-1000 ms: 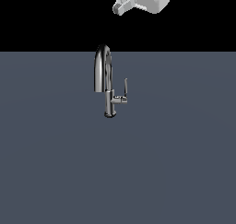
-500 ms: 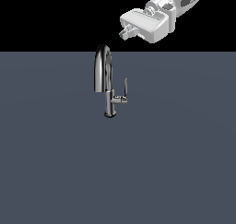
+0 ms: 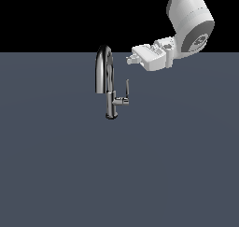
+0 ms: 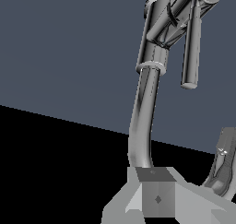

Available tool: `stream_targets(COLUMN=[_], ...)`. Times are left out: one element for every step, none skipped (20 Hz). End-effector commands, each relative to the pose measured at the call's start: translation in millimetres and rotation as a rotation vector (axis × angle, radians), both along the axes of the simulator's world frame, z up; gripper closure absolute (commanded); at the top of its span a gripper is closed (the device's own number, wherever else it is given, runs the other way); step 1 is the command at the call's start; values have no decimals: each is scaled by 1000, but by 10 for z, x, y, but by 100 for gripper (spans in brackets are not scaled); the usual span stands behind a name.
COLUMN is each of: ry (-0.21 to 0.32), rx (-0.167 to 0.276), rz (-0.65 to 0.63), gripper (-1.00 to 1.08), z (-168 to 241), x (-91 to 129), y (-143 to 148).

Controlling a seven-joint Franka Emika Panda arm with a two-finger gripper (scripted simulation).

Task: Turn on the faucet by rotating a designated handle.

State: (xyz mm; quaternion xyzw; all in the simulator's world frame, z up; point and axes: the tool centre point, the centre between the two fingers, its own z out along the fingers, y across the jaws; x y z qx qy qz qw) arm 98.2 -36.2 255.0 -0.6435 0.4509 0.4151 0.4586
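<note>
The faucet (image 3: 108, 83) stood upright on the grey tabletop (image 3: 60, 165), its handle (image 3: 127, 88) pointing up on the exterior view's right. The wrist view alone showed the handle (image 4: 191, 48) close up. The arm reached in from the upper right, tool (image 3: 130, 59) near the spout, gripping nothing; its opening could not be judged.

arm (image 3: 189, 16): white rounded shell | wrist joint: grey disc | tool (image 3: 131, 59): white boxy body, grey fingers (image 4: 223, 168)
</note>
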Motion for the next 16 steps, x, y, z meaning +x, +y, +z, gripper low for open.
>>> stream_targets(ry=[51, 69, 87, 103, 119, 133, 146, 158, 170, 180, 189, 196, 203, 208, 212, 215], rx=[55, 75, 94, 111, 127, 143, 157, 170, 182, 192, 202, 210, 217, 223, 228, 231], rz=[-57, -78, -98, -116, -133, -150, -165, -178, -191, -202, -212, -221, -229, -235, -239, -243], gripper=[108, 108, 108, 108, 108, 108, 108, 108, 108, 108, 108, 108, 108, 108, 108, 108], z=[-207, -285, -360, -432, -498, -561, -619, -673, -723, -767, -807, -842, -871, -896, -915, -928], x=[72, 94, 113, 130, 144, 156, 167, 175, 183, 189, 195, 199, 202, 205, 207, 208], y=[-23, -28, -33, -35, -37, -37, -36, -34, -32, -29, -26, -23, -20, -17, -15, -12])
